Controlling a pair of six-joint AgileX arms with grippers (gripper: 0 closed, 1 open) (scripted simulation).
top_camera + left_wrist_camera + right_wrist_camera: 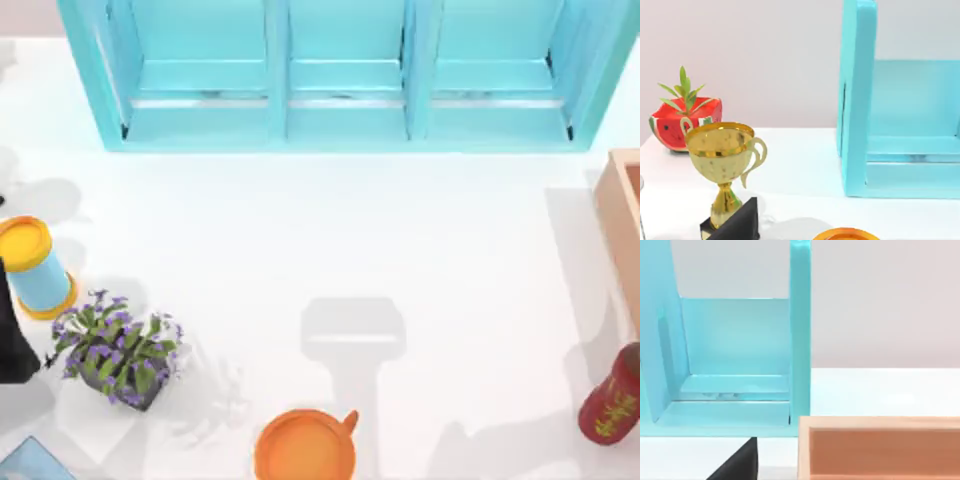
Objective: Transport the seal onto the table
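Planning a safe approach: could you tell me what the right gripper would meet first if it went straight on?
Probably the turquoise cabinet's end panel, dead ahead; the light-wood box sits lower, though depth is unclear.

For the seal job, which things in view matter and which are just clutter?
Job:
white table

Clutter:
turquoise shelf cabinet
light-wood box
dark red bottle
orange cup
purple-flowered pot plant
yellow-capped blue cylinder
gold trophy
watermelon planter
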